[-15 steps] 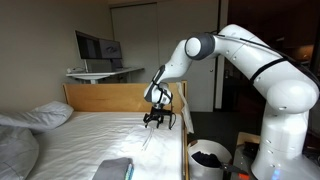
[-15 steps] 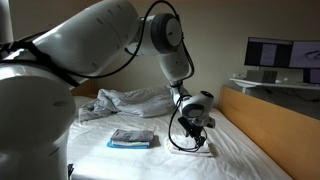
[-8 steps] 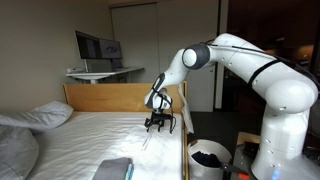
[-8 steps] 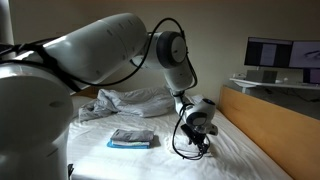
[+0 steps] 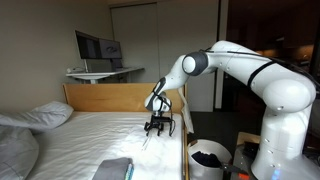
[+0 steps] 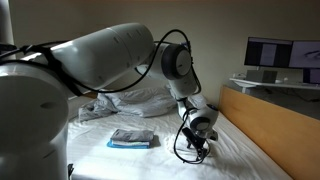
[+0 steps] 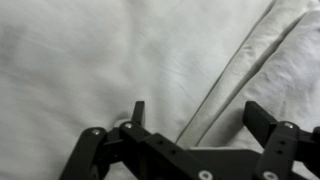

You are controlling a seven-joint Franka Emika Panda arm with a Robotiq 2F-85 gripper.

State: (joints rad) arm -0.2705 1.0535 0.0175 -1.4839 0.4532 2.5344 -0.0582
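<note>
Arm's bent down low over the bed (image 5: 90, 135), w/ the gripper (image 5: 157, 125) right by the corner where the wooden end board (image 5: 105, 96) meets the side edge nearest the robot's base. In the wrist view the gripper (image 7: 195, 108) has its fingers (image 7: 137, 108) spread wide apart, nothing between them but bedding. So no grip on anything.

What it's going for, as far as I can tell, is the white cloth (image 7: 245, 70). That's a broad, folded cloth lying on the sheet, running diagonally under the fingers. In an exterior view the white cloth (image 5: 147, 141) shows as a thin strip just below the gripper, close to that same side edge. In an exterior view the gripper (image 6: 196, 150) looks v. near the sheet. Can't say whether the tips are touching fabric or just above it, too small and white on white.

Progress, my read: the reach looks about made, since the fingers straddle the fold. The grab itself is not yet done, nor is anything after it. The cloth lies flat and isn't lifted or bunched.

Rest of the bed, well apart from the action:
- A folded blue-grey towel (image 6: 132, 138) mid-bed.
- A rumpled blanket (image 6: 130, 100) behind the towel.
- A pillow (image 5: 50, 114) at the far side edge.

Beyond the end board there's a monitor (image 5: 97, 47) on a desk. Nothing near the gripper but the cloth and sheet.
</note>
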